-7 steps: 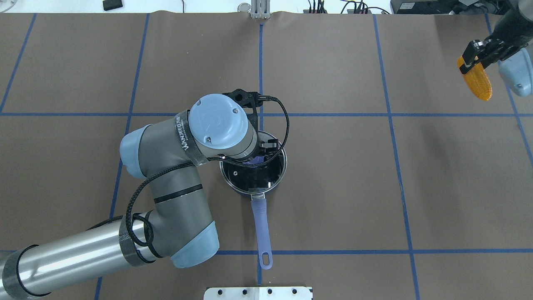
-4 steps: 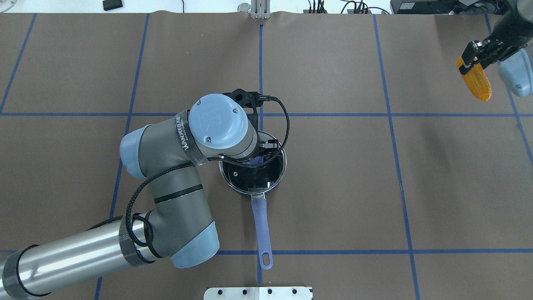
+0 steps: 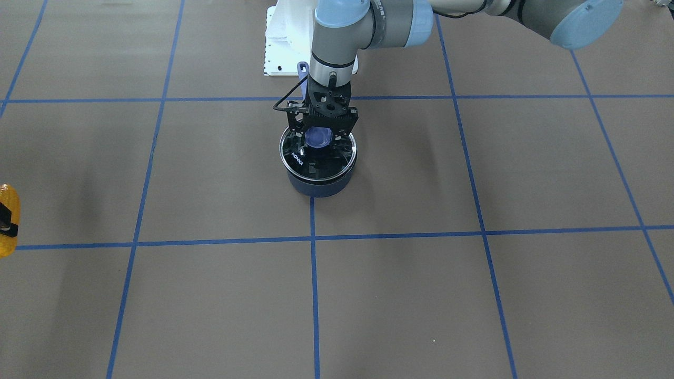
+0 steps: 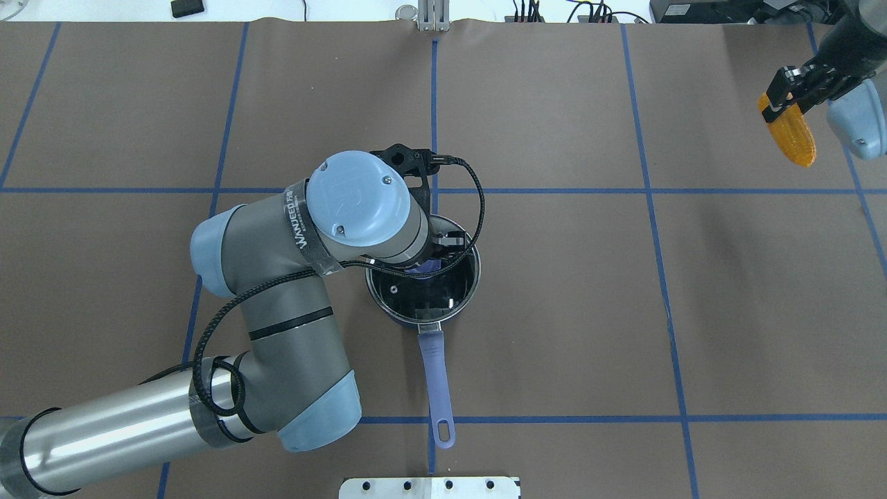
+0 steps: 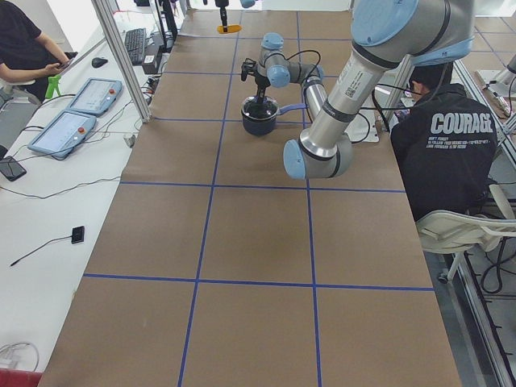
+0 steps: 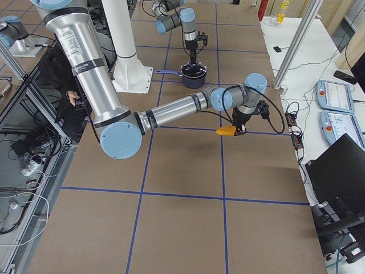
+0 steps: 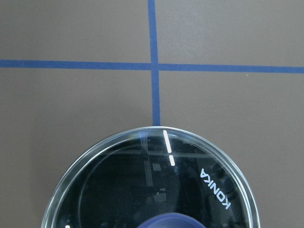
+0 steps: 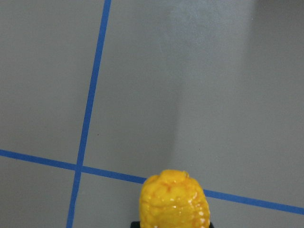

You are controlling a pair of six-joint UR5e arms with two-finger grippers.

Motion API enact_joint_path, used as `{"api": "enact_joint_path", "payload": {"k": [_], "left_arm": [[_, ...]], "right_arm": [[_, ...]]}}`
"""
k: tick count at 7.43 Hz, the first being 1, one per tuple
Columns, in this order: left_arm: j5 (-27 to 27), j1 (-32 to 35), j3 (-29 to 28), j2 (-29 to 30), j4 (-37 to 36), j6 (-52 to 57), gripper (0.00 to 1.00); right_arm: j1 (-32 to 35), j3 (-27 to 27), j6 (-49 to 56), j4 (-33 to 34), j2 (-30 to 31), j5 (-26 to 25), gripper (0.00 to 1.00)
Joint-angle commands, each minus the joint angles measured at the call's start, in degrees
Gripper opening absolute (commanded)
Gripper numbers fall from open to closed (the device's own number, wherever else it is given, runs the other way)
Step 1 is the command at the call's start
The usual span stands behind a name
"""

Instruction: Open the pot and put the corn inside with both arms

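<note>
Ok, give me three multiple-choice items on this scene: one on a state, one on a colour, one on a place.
1. What state is the corn cob in?
A. lying beside the saucepan
B. inside the saucepan
C. held in the air by the right gripper

2. What colour is the saucepan handle?
A. red
B. lavender
C. green

3. Where is the left gripper?
A. over the glass lid
B. at the tip of the saucepan handle
C. around the corn cob

Answers:
1 C: the overhead view shows the fingers clamped on one end of the cob, far from the saucepan.
2 B: the overhead view shows it pale purple.
3 A: the front-facing view shows its fingers on either side of the lid knob.
</note>
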State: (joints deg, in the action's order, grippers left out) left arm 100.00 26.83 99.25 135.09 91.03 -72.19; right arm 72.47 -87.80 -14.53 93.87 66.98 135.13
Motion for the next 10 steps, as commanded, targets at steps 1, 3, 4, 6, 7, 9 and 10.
{"api": "enact_joint_path", "payload": {"k": [1, 3, 4, 6, 7, 9, 10], "left_arm": [[0.89, 1.54, 5.57, -0.87, -4.86, 4.47, 0.48], [3.53, 4.53, 11.73, -8.05, -5.16, 9.84, 0.48], [3.80, 6.11, 14.54, -12.17, -4.63, 13.09, 0.48], [5.89, 9.19, 15.45, -19.29, 2.18, 17.14, 0.48], [8.78, 11.73, 15.19, -24.29, 7.71, 19.51, 0.48], [13.63, 17.70, 14.31, -30.30, 11.62, 27.06, 0.48], [15.82, 19.73, 12.30, -32.23, 14.94, 29.45, 0.48]], "right_arm": [[-0.40, 0.00, -4.15, 0.08, -2.10, 0.31, 0.45], [-3.11, -0.78, -12.67, 0.00, -5.00, 0.40, 0.45], [-4.95, -2.18, -17.50, -0.09, -6.06, 0.22, 0.45], [-9.00, -5.18, -27.61, -0.09, -8.69, -0.22, 0.45], [-11.63, -5.88, -32.79, -0.09, -10.45, -2.05, 0.45], [-17.08, -7.46, -41.68, -0.09, -13.70, -5.92, 0.45], [-19.89, -8.17, -46.33, -0.18, -15.46, -8.28, 0.45]]}}
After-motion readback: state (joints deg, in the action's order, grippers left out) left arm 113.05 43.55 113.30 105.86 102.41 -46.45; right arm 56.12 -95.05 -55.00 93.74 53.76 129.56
